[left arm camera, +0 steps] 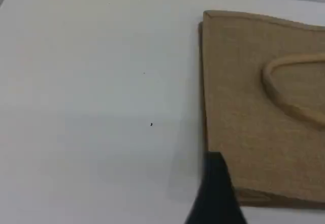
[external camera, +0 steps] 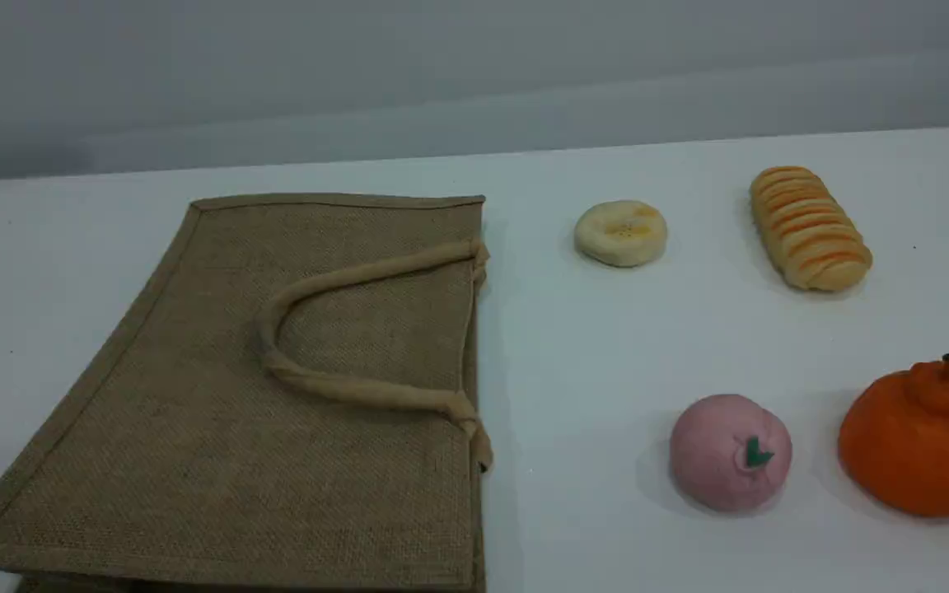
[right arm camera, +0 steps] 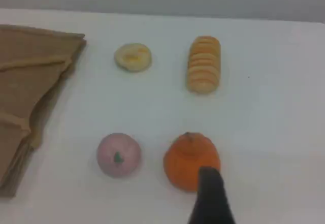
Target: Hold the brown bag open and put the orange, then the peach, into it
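The brown bag lies flat at left, its corner beside the left gripper, jaws apart. Rightward sit the peach, then the orange. The right gripper, also spread, hides the orange's near edge. Only one fingertip of each shows.

The table was big, white and smooth. Behind it stood a plain gray wall.

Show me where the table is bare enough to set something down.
Bare: the table left of the bag, and the strip between bag and peach. Crowded: the right side, where bun, loaf, peach and orange sit.
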